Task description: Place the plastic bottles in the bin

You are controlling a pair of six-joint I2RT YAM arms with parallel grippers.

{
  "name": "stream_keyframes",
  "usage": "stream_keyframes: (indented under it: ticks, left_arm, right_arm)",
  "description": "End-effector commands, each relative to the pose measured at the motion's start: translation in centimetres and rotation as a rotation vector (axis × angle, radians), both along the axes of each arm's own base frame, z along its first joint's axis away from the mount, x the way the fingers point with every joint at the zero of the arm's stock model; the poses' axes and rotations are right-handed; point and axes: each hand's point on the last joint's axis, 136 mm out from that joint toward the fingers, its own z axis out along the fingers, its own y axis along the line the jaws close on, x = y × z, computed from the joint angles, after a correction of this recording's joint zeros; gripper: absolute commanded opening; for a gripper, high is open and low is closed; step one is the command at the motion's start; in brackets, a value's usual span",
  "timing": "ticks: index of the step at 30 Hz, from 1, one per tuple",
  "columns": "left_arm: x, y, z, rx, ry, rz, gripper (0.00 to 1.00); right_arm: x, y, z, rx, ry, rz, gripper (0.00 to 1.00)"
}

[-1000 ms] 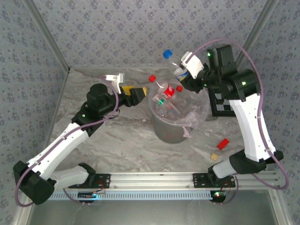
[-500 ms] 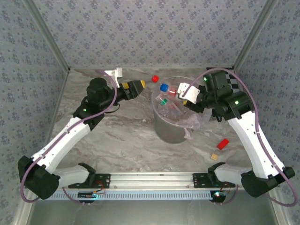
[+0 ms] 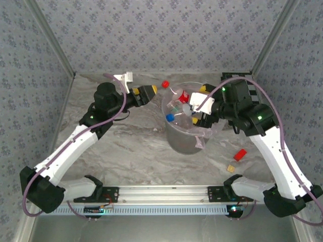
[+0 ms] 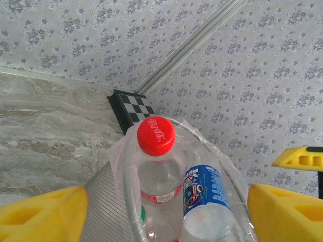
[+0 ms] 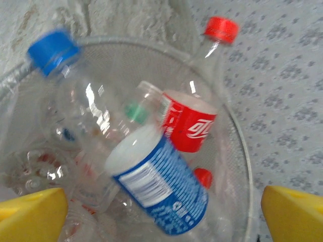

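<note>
**Handling.** The small clear plastic bottles (image 5: 156, 186) look empty, so expect them to be light, thin-walled, easily crushed and slick. Grip across the labelled mid-body or just under the cap, with moderate force.

**Location.** All visible bottles lie inside the translucent grey-white round bin (image 3: 181, 141). One red-capped bottle (image 4: 156, 136) leans with its neck above the far rim. The left gripper (image 3: 146, 92) faces it, jaws spread, holding nothing.

**Change.** Over a second earlier the right gripper (image 3: 198, 105) clamped the blue-capped bottle (image 3: 170, 117) over the bin. Now its jaws stand wide and that bottle rests among the others.
</note>
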Motion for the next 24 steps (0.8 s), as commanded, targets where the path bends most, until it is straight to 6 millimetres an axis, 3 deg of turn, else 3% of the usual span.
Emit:
stream_keyframes:
  ticks: [1, 5, 9, 12, 17, 24]
  left_arm:
    - [-1.4, -1.4, 0.9, -0.024, -0.018, -0.059, 0.81]
    - [-3.3, -2.8, 0.4, 0.023, -0.034, -0.123, 0.76]
    - [-4.8, -3.4, -1.2, 0.097, -0.028, -0.165, 0.69]
    - [-5.5, -3.5, -2.8, 0.174, -0.013, -0.183, 0.63]
    - [-4.5, -3.0, -4.6, 0.255, 0.018, -0.126, 0.61]
    - [-3.6, -3.5, -3.8, 0.231, 0.001, -0.116, 0.6]
  right_arm:
    - [-0.1, 0.3, 4.5, 0.144, -0.083, -0.031, 0.99]
    - [0.6, 0.7, 6.0, 0.321, 0.016, -0.145, 0.85]
    - [2.4, -0.4, 5.1, 0.416, 0.131, -0.359, 0.71]
    - [3.2, -0.9, 2.9, 0.418, 0.224, -0.48, 0.62]
    - [3.8, -0.3, -0.7, 0.38, 0.292, -0.53, 0.56]
    - [3.8, -0.1, -7.1, 0.301, 0.423, -0.589, 0.55]
